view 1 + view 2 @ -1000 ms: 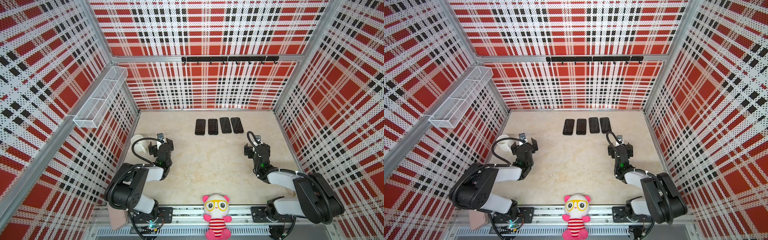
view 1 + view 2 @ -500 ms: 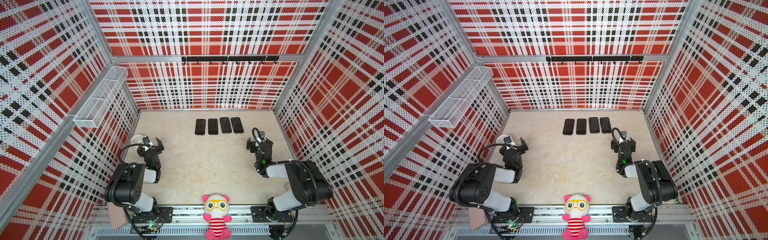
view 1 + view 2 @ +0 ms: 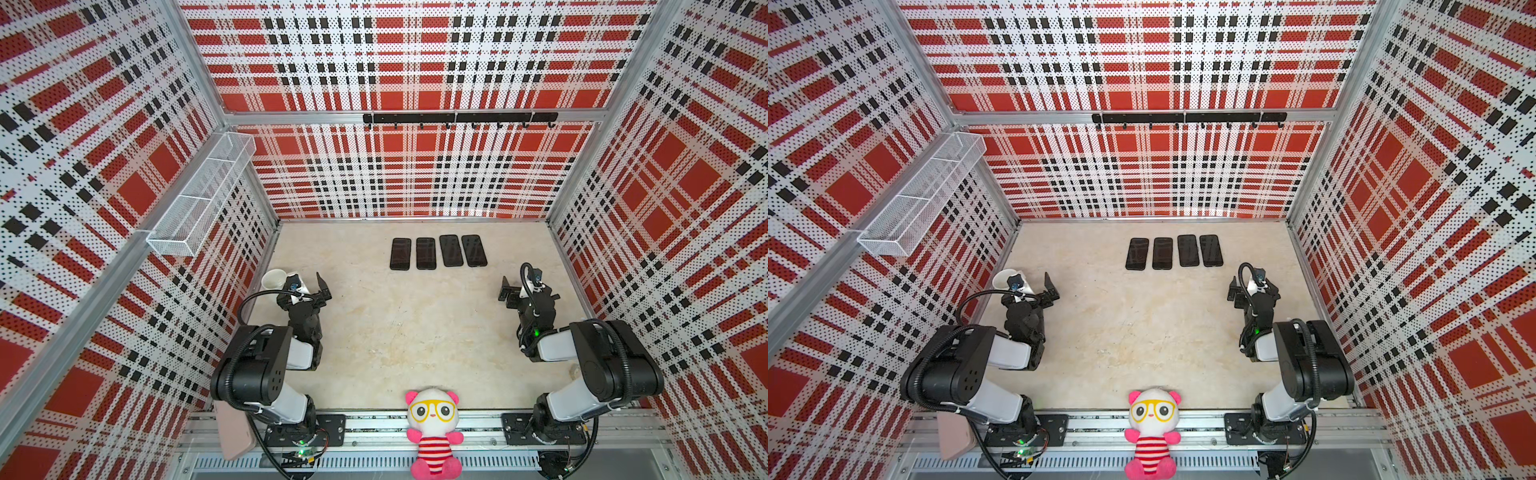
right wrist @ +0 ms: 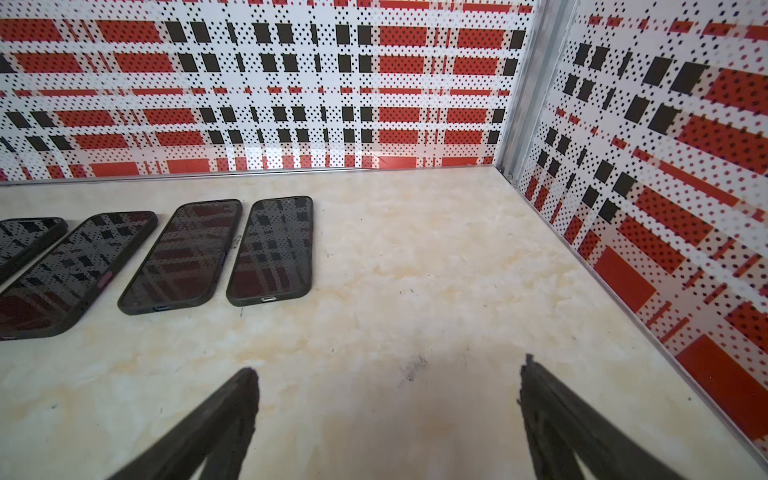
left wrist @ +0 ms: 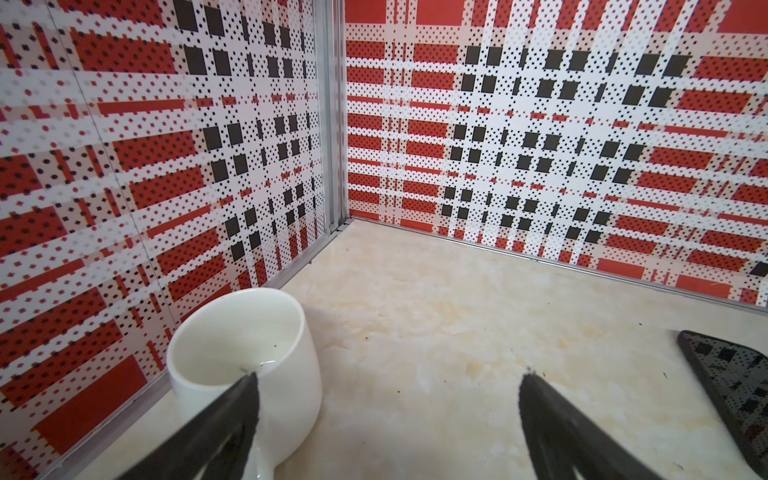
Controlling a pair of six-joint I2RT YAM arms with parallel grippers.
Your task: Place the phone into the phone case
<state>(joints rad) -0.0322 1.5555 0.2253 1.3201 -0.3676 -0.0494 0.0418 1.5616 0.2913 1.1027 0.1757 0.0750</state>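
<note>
four phones (image 4: 271, 249) lay in a row on the table (image 3: 415, 332), ahead of the right tool (image 4: 388, 415) and off to its side. each showed a dark rim that looked like a case - all seemingly fitted already. both tools were released and held nothing; the left tool (image 5: 388, 415) hung just beside a white cup (image 5: 245, 353). no loose case showed - so no further step could be judged.
</note>
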